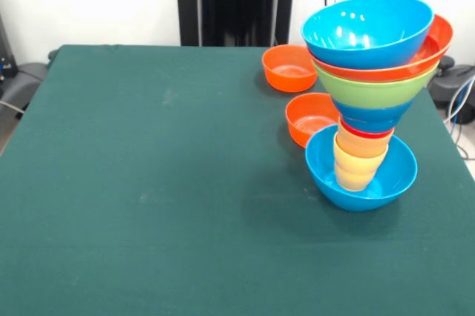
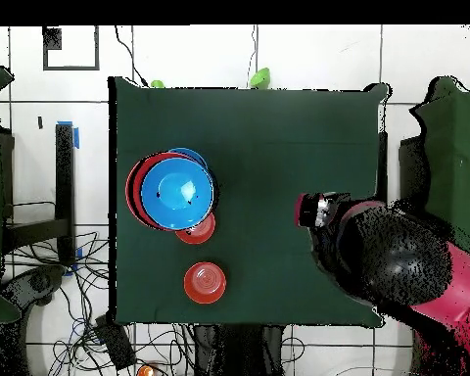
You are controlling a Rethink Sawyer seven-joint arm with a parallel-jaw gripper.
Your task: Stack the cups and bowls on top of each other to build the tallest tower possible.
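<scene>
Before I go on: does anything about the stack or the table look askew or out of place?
Yes. The tower leans: its top light-blue bowl tilts, and the wide bowls sit off-centre over the narrow cups in the base bowl. Two small orange bowls remain unstacked beside it.

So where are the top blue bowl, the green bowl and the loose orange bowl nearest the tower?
top blue bowl (image 1: pixel 365 27): front view, inside wall.
green bowl (image 1: pixel 373 90): front view, outer side.
loose orange bowl (image 1: pixel 309 114): front view, inside.

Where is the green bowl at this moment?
In the front view, the green bowl is in the tower at the table's right side, under the large orange bowl, above the dark blue bowl.
</scene>
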